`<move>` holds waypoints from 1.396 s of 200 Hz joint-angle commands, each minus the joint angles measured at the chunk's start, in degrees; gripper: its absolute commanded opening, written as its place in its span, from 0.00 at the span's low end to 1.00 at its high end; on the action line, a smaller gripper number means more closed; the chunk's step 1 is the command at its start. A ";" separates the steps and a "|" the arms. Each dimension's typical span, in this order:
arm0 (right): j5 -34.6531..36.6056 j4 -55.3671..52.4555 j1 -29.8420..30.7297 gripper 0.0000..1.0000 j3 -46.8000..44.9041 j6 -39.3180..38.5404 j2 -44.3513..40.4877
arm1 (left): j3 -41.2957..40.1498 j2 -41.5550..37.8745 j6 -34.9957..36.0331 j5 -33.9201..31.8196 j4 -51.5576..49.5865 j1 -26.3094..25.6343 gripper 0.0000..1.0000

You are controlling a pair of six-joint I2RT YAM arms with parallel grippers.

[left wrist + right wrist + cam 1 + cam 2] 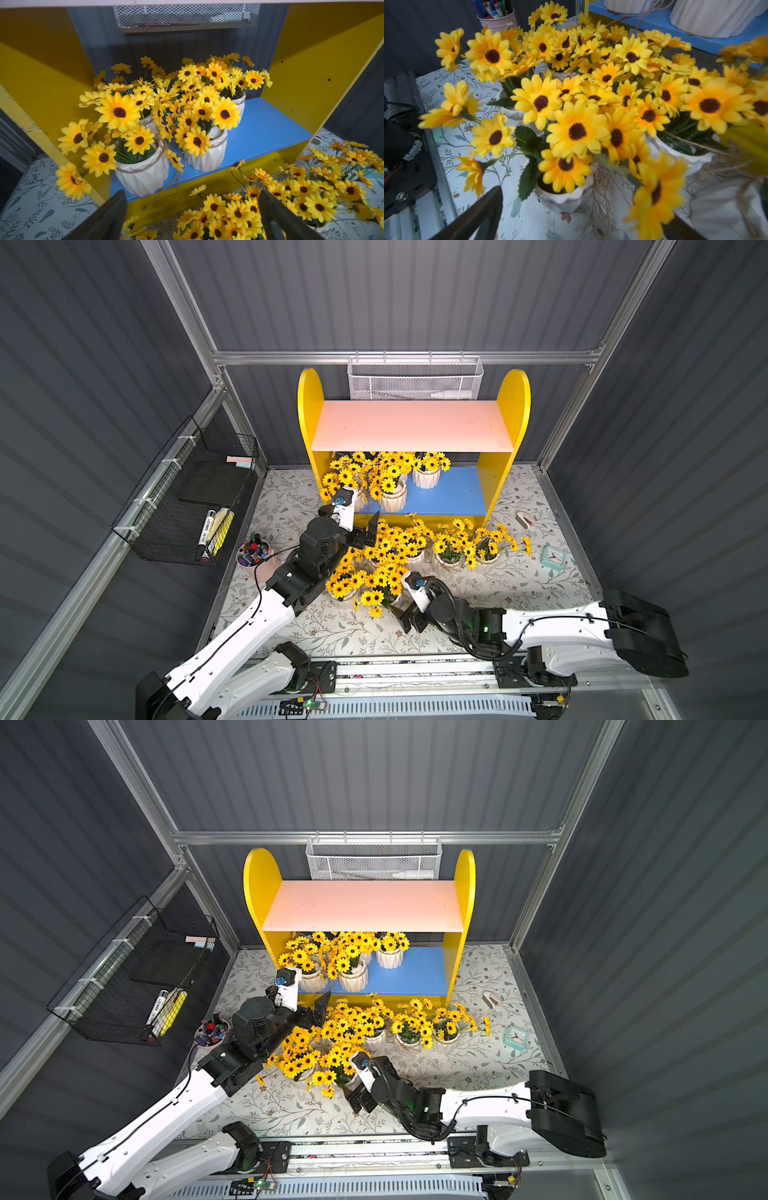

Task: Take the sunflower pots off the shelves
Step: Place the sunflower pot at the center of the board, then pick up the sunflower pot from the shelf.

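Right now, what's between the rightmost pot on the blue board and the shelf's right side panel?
Nothing: bare blue board between pot and panel, in both top views.

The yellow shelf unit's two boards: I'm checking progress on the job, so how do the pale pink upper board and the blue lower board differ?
Colour: the pale pink upper board is pink, and the blue lower board is blue.
Load: the upper board carries nothing, while the lower board holds white ribbed sunflower pots crowded toward the left arm's end.
Shared: both are flat boards spanning the same yellow rounded side panels.
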 commanded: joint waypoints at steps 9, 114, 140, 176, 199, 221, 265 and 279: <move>0.57 -11.93 0.00 0.99 1.34 1.12 -6.65 | 0.97 -1.78 1.15 0.27 0.16 0.27 0.99; -6.77 -18.42 -24.06 0.99 16.41 -3.81 -11.74 | 5.82 2.59 -3.71 -11.28 -8.83 1.24 0.99; -13.27 -17.64 -29.61 0.99 20.63 -3.95 -6.43 | 6.44 3.54 -4.53 -3.39 -8.67 1.32 0.99; -17.09 -13.04 -33.39 0.99 24.87 -4.74 1.85 | 5.83 2.00 -4.81 9.02 -5.76 2.01 0.99; -17.38 -10.64 -34.17 0.99 27.49 -5.64 6.96 | 4.93 0.34 -5.61 9.91 -4.33 2.89 0.99; -17.13 -9.00 -34.37 0.99 29.94 -6.88 11.50 | 5.12 -0.39 -6.30 6.64 -5.08 3.96 0.99; -16.96 -6.31 -34.78 0.99 35.74 -8.71 20.12 | 5.03 -1.77 -7.28 4.82 -5.28 6.76 0.99; -16.83 -5.21 -34.87 0.99 37.53 -9.17 22.34 | 5.03 -1.64 -7.28 4.86 -5.28 6.83 0.99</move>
